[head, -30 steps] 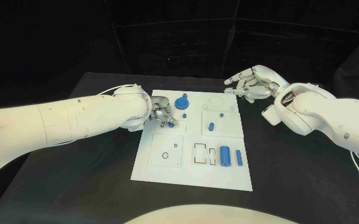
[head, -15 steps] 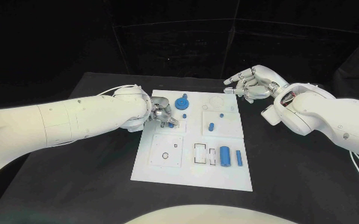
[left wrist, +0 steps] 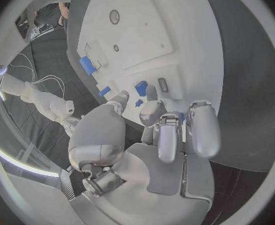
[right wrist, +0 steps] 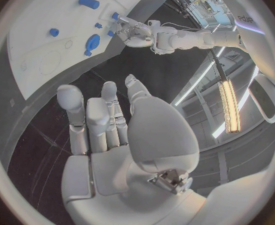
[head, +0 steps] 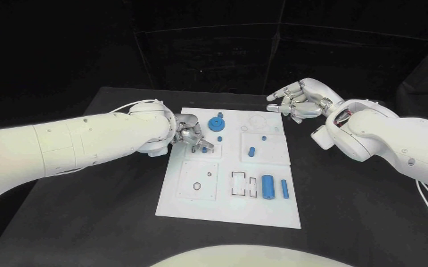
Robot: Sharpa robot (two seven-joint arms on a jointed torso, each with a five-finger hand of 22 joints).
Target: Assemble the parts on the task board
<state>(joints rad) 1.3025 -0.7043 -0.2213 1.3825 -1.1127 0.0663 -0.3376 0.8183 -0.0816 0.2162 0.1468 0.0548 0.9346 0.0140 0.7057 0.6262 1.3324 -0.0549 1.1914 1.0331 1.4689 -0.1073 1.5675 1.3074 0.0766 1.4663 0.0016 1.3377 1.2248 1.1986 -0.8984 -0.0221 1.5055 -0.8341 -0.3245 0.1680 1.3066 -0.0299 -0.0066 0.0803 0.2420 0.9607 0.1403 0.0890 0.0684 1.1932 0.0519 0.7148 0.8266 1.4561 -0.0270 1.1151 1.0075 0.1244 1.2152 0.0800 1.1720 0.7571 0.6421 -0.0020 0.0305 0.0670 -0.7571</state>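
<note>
Left hand (head: 189, 132) reaches in over the near-left edge of the task board (head: 227, 205), its fingers curled down above a small blue part (head: 203, 148) at the board's upper left section; the fingertips do not pinch that part, but whether they touch it cannot be told. From the left wrist camera the fingers (left wrist: 197, 130) point down at the board with the small blue part (left wrist: 140, 87) just beyond their tips. Right hand (head: 302, 101) hovers off the board's far-right corner, above the black table (head: 107, 217), fingers loosely apart and holding nothing; the right wrist view shows its fingers (right wrist: 100, 120) spread with an empty palm. A round blue part (head: 217, 123) sits on the board just beside the left hand, and larger blue parts (head: 268, 186) lie in the board's near-right section. Compared with a second ago, the left hand has risen slightly and drawn back to the left, while the right hand stays put.
</note>
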